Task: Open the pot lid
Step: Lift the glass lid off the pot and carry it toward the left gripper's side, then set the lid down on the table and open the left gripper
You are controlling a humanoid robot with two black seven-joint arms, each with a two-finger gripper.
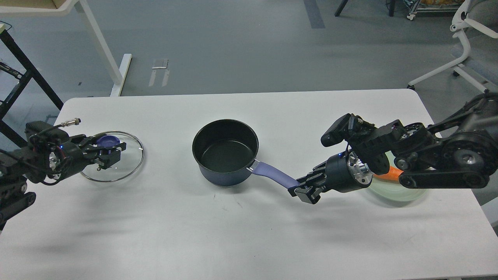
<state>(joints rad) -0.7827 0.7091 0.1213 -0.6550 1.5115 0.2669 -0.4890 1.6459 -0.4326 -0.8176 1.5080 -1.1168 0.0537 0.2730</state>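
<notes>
The dark navy pot (pixel 225 149) stands uncovered at the table's middle, its black inside showing. Its lavender handle (pixel 272 174) points right and toward me. My right gripper (pixel 302 189) is shut on the handle's end. The clear glass lid (pixel 128 163) lies at the table's left, apart from the pot. My left gripper (pixel 110 154) is over the lid's centre with its fingers closed around the purple-blue knob (pixel 107 140), which is partly hidden by them.
A pale green plate (pixel 397 192) with an orange carrot (pixel 391 174) sits under my right arm at the table's right. Beyond the table's far edge are white desk legs (pixel 103 46) and a white chair base (pixel 459 66).
</notes>
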